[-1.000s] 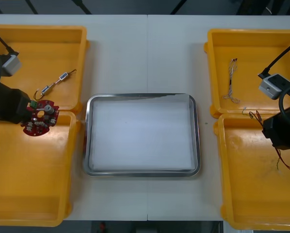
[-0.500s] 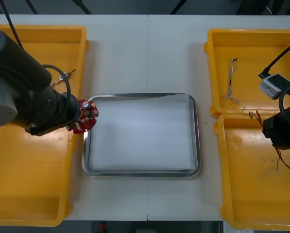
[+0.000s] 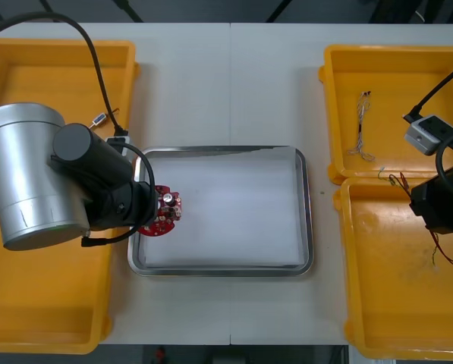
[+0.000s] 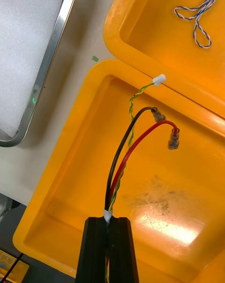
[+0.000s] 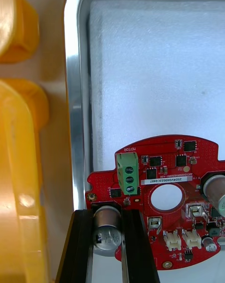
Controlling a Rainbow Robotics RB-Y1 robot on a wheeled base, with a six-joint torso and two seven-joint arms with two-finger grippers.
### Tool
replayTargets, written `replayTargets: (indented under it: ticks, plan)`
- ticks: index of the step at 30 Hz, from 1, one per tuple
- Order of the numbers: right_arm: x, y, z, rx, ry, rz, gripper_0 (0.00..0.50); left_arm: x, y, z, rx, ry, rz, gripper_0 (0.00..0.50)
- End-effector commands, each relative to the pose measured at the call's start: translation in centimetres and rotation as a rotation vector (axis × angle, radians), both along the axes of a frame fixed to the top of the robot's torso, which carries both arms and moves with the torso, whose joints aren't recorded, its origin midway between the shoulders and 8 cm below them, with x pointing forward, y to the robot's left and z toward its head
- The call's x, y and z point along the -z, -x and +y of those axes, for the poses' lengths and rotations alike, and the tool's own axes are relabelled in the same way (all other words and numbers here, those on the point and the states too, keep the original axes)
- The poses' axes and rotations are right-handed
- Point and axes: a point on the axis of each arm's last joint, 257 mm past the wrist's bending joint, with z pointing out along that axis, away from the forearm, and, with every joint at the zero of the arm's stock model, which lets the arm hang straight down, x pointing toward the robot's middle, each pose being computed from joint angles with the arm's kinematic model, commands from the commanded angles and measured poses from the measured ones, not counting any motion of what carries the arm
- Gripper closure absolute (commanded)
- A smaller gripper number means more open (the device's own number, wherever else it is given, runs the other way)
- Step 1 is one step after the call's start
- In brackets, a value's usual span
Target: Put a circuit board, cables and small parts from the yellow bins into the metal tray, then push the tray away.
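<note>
Hauls the red circuit board [image 3: 164, 218] from the left bins [image 3: 59, 303] to over the left side of the metal tray [image 3: 308, 212], with the left end effector [image 5: 108, 217] clamped on its silver can [image 5: 108, 231]. Parks the right end effector [image 4: 108, 222] over a yellow bin [image 3: 393, 303], gripping cables [image 4: 123, 161].

Round red circuit board [image 3: 164, 213] over the metal tray [image 3: 309, 212], by its left rim. Red and black cable bundle [image 4: 118, 168] over the near right yellow bin [image 4: 61, 180].

The light table [image 3: 182, 83] shows a seam [image 3: 231, 91] down its middle. A small green mark [image 4: 95, 58] lies on it, well ahead of the right hand [image 4: 109, 222].
</note>
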Motion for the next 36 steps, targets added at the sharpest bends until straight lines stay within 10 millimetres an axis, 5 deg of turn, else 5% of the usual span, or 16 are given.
replayTargets:
  ticks: [1,10,31,36]
  plan:
    - [-2.0,-0.6,-0.7,-0.050,0.059,-0.064,0.500,0.7,-0.4,-1.8,-0.006,0.027,-0.029,0.500]
    - [-2.0,-0.6,-0.7,-0.050,0.059,-0.064,0.500,3.1,-0.9,-2.9,-0.019,0.014,-0.025,0.500]
    - [-2.0,-0.6,-0.7,-0.050,0.059,-0.064,0.500,5.4,0.0,-3.8,0.006,-0.004,-0.010,0.493]
    - [-2.0,-0.6,-0.7,-0.050,0.059,-0.064,0.500,5.3,-0.4,-3.7,0.007,-0.006,-0.022,0.337]
